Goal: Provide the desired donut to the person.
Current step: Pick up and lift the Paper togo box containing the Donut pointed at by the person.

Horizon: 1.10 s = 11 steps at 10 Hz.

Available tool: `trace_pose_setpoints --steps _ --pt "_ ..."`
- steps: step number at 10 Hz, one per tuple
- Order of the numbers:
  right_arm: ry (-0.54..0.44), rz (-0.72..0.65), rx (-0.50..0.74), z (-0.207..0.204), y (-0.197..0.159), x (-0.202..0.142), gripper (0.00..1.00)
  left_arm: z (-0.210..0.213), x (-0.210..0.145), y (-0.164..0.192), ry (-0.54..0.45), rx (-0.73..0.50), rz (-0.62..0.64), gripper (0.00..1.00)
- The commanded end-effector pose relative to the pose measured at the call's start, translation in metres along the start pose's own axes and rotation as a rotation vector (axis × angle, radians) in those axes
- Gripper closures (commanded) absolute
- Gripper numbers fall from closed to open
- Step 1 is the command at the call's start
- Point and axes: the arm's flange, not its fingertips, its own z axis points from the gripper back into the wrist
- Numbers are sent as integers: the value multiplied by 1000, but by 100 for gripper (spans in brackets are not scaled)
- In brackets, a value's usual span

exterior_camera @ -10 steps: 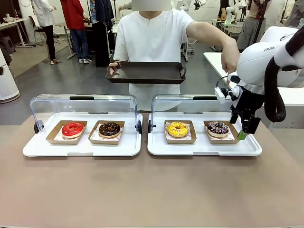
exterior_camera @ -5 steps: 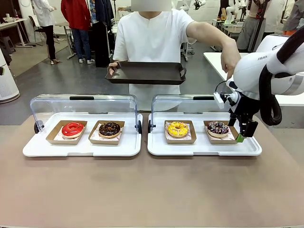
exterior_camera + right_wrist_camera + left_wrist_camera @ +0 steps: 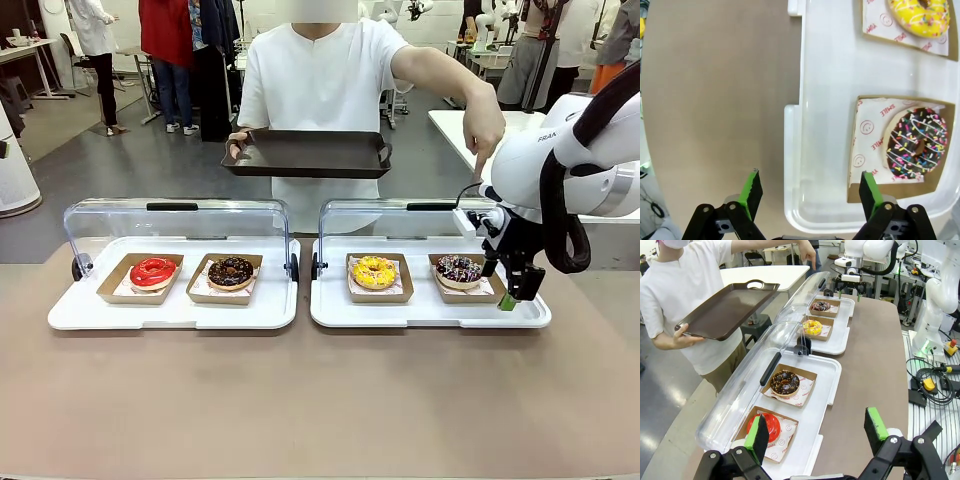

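The person stands at the far side and holds a dark serving tray in one hand. The other hand points a finger down at the chocolate donut with coloured sprinkles, which sits in a cardboard tray at the right end. My right gripper is open, low over the white tray's right front corner, just beside that donut's box. A yellow donut lies to its left. My left gripper is open and holds nothing, above the table's left end.
Two white trays with raised clear lids stand side by side. The left one holds a red donut and a chocolate donut. Bare brown tabletop lies in front. Bystanders stand far behind.
My right gripper has come down and drawn slightly in toward the tray's right end. The person's pointing hand has dropped a little lower. The left arm has stayed put.
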Motion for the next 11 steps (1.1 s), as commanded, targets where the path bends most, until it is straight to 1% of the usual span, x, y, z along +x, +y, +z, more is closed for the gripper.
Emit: trace_pose_setpoints --steps 1,5,7,11 --pt "3 -14 5 -8 -6 -4 0 1 0 -1 -4 1 -1 0" --pt "9 -71 8 -18 -26 -18 0 1 0 -1 -4 1 -1 0" --pt "13 -77 -3 -21 -35 -22 0 1 0 -1 -4 1 -1 0" --pt "18 -86 2 -33 -50 -18 0 1 0 -1 -4 1 -1 0"
